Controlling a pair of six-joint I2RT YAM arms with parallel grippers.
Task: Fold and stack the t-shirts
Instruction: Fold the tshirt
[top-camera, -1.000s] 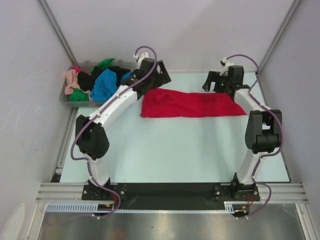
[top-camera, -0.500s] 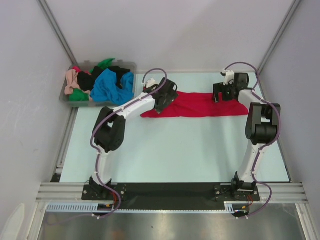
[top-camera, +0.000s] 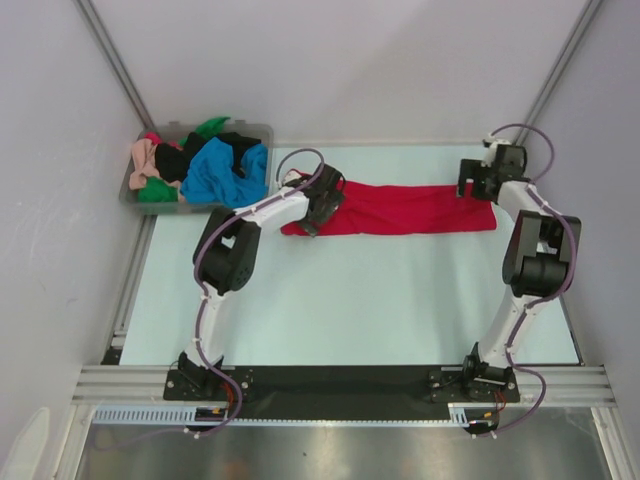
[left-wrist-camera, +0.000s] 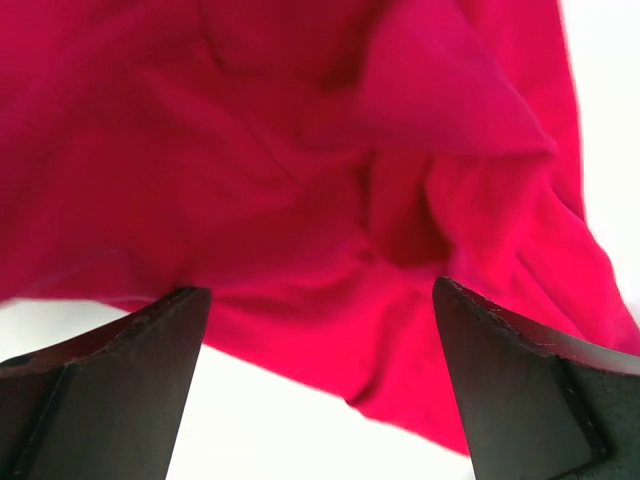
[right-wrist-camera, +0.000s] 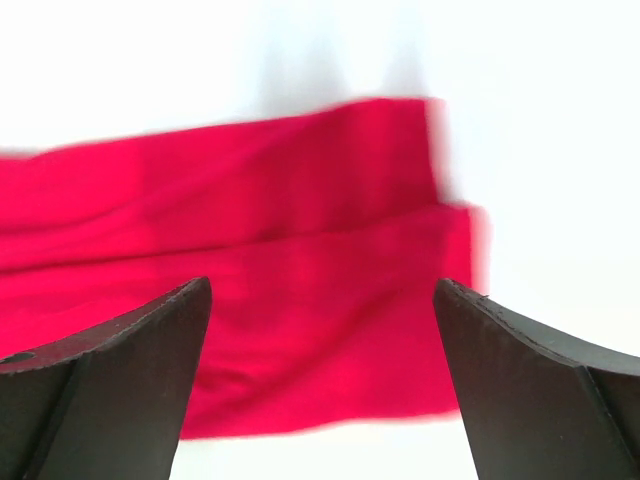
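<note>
Looking leftmost, what's on the pale mint tabletop (top-camera: 350, 300)?
A clear grey plastic bin (top-camera: 132, 192) heaped with bright shirts (top-camera: 215, 170), then the long red cloth t-shirt (top-camera: 400, 210), flat.
The pincers?
Both agape: left gripper (left-wrist-camera: 315, 290) over its crumpled left end, right gripper (right-wrist-camera: 320, 285) over its right end. Grey walls (top-camera: 350, 60) around.

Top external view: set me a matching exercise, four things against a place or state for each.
Things:
1. red t-shirt
2. blue t-shirt
3. left gripper
4. right gripper

Place or state:
A. piled in the grey bin at the far left
B. open, at the red shirt's flat right end
C. laid out as a long strip on the table
D. open, over the red shirt's crumpled left end

Pairs: 1-C, 2-A, 3-D, 4-B
</note>
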